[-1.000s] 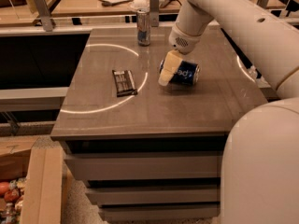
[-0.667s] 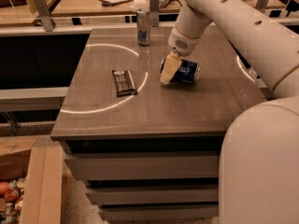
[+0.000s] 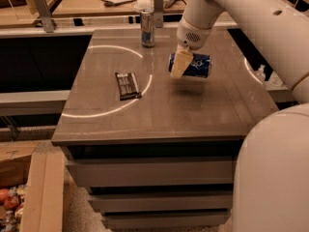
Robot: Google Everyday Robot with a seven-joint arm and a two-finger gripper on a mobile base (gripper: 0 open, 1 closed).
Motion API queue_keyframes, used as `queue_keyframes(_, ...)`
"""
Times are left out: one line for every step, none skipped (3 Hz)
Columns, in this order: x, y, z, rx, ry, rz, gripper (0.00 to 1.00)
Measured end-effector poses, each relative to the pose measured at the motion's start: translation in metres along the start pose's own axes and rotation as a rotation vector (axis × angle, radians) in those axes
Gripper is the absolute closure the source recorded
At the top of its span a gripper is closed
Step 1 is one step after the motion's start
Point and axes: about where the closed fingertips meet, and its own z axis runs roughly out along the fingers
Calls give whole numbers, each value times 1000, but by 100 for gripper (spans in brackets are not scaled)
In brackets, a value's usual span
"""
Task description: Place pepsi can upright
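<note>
The pepsi can [image 3: 194,65], dark blue with white lettering, lies on its side in my gripper [image 3: 182,64], held a little above the brown table [image 3: 159,110] near its middle right. The gripper's cream fingers [image 3: 179,65] close over the can's left half, and the white arm comes down to it from the upper right. A shadow sits on the tabletop just under the can.
A taller, slim silver-and-blue can [image 3: 147,28] stands upright at the table's back. A flat dark snack bar wrapper [image 3: 127,85] lies left of centre. A box with coloured items [image 3: 9,202] sits on the floor at the lower left. The robot's white body [image 3: 275,178] fills the lower right.
The gripper has lifted the pepsi can off the tabletop; it was resting on the table a second ago and now hangs just above it, still lying sideways.
</note>
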Motion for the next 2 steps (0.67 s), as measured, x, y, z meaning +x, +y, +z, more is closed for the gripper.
queue_keyframes(-6,9,-47,28,-150,-71,100)
queue_keyframes(2,22,-77,5,-486,-28,100)
